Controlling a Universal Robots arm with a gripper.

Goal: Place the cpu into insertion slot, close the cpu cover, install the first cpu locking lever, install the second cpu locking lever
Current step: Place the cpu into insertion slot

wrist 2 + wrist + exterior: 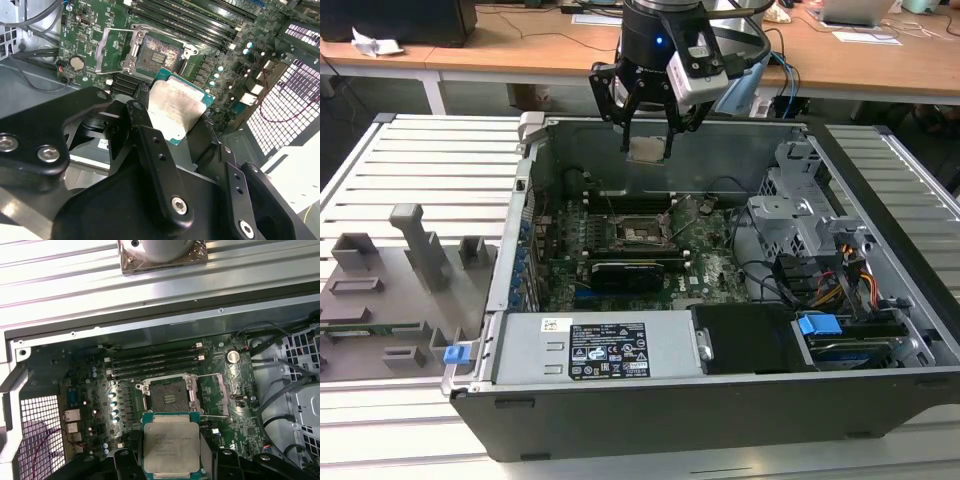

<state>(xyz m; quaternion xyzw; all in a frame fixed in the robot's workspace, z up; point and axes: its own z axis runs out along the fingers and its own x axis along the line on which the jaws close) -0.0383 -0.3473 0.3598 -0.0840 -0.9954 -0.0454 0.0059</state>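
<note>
My gripper (648,138) hangs over the motherboard in the open computer case, shut on the cpu (648,150), a flat square chip with a dull silver top. In both wrist views the cpu (172,112) (171,447) sits level between the black fingers (145,135), well above the board. Below it, the insertion slot (640,233) (159,54) (167,397) lies bare and open on the green motherboard. Beside the slot, the cpu cover (112,47) (210,392) is swung back, and thin wire levers (120,30) stand raised.
The case walls (535,180) ring the motherboard. A power supply (605,350) sits at the front, a drive cage (800,215) and cables at the exterior view's right. Memory slots (150,362) run beside the socket. A grey fixture tray (390,290) lies at the exterior view's left.
</note>
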